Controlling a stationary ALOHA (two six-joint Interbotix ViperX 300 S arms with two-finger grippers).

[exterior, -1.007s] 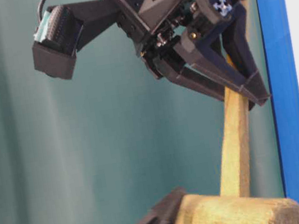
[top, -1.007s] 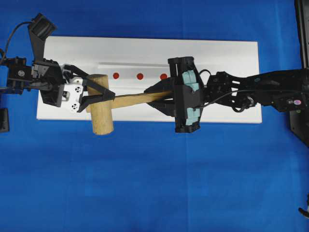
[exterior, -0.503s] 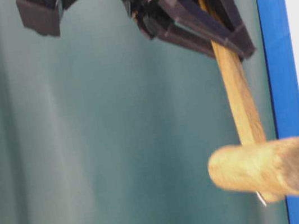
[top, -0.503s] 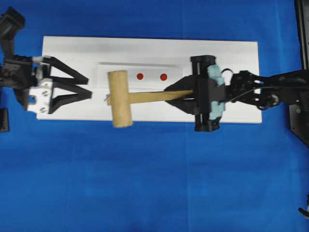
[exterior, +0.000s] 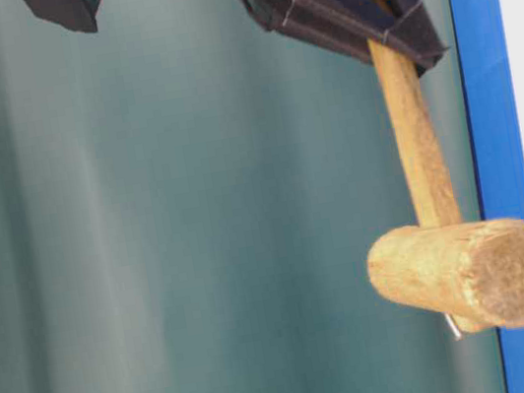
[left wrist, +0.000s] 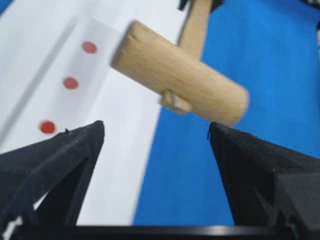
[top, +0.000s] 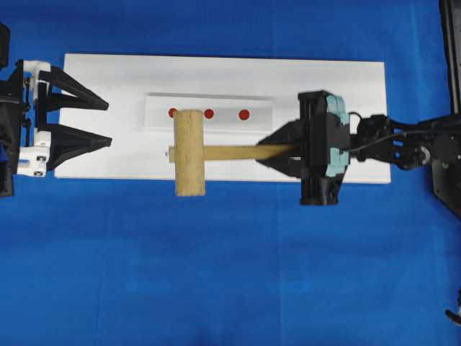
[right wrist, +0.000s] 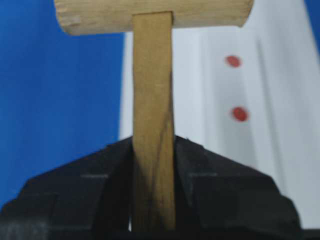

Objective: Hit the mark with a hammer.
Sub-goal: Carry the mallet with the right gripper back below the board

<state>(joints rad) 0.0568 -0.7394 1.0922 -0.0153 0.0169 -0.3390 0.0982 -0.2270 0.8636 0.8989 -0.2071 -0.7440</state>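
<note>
Above the white board [top: 346,79] on a blue table [top: 230,274], the right gripper [top: 277,151] pinches the handle of the hammer [top: 190,152], holding the wooden mallet off the surface with its thick head near the leftmost of three red marks [top: 208,113], partly covering it from overhead. At the board's left end, the left gripper [top: 104,122] stands spread wide, empty, well apart from the head.
</note>
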